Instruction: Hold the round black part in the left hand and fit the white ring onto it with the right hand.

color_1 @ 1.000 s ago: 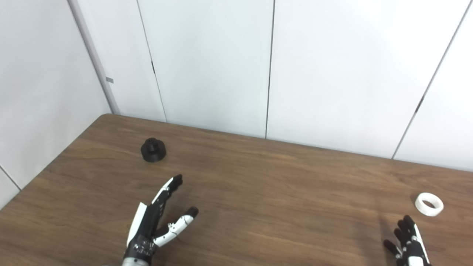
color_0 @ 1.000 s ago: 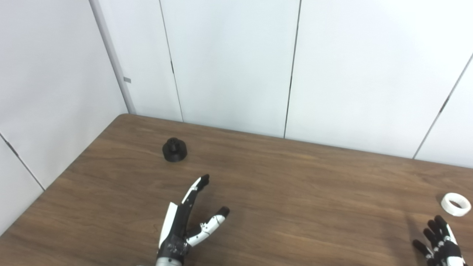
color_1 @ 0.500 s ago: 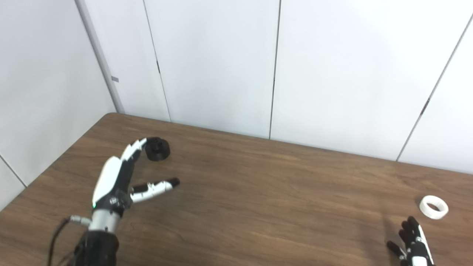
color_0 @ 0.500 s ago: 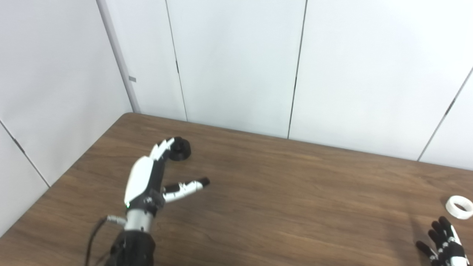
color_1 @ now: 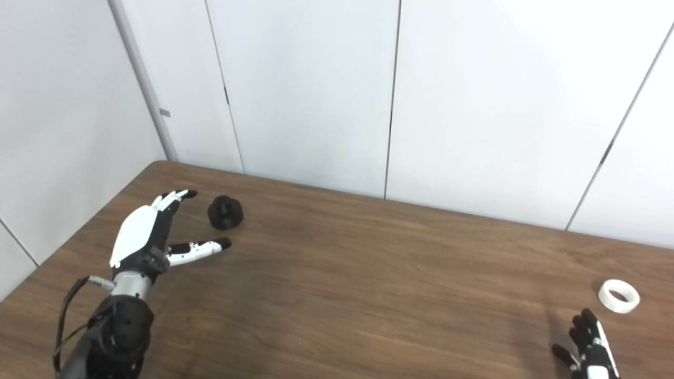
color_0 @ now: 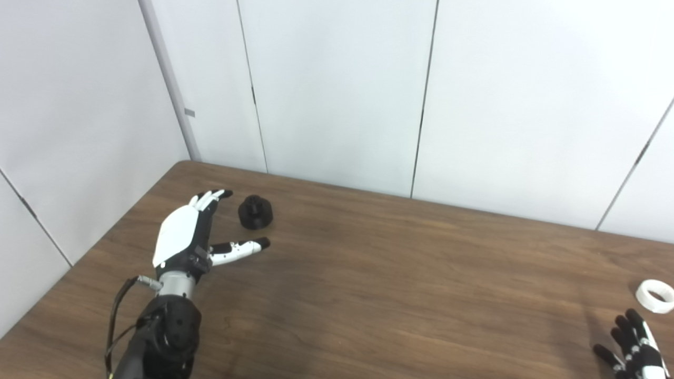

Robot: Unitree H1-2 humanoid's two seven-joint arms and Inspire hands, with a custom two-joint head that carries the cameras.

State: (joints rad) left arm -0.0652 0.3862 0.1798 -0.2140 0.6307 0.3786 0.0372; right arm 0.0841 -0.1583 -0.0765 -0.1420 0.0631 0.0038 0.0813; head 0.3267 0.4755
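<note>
The round black part (color_0: 255,211) stands on the brown table (color_0: 368,273) at the far left, free of any grip. My left hand (color_0: 196,236) is open just left of it, fingers stretched toward the back and thumb pointing right in front of the part, not touching it. The white ring (color_0: 654,296) lies flat near the table's right edge. My right hand (color_0: 632,351) is open at the bottom right corner, a short way in front of the ring, and is partly cut off by the picture's edge.
White wall panels (color_0: 337,89) close the table off at the back and on the left. The left arm's black forearm and cable (color_0: 158,337) rise over the front left of the table.
My left hand has travelled up and left from the table's front to beside the black part, then shifted a little further left. The view has shifted slightly. The right hand has barely moved.
</note>
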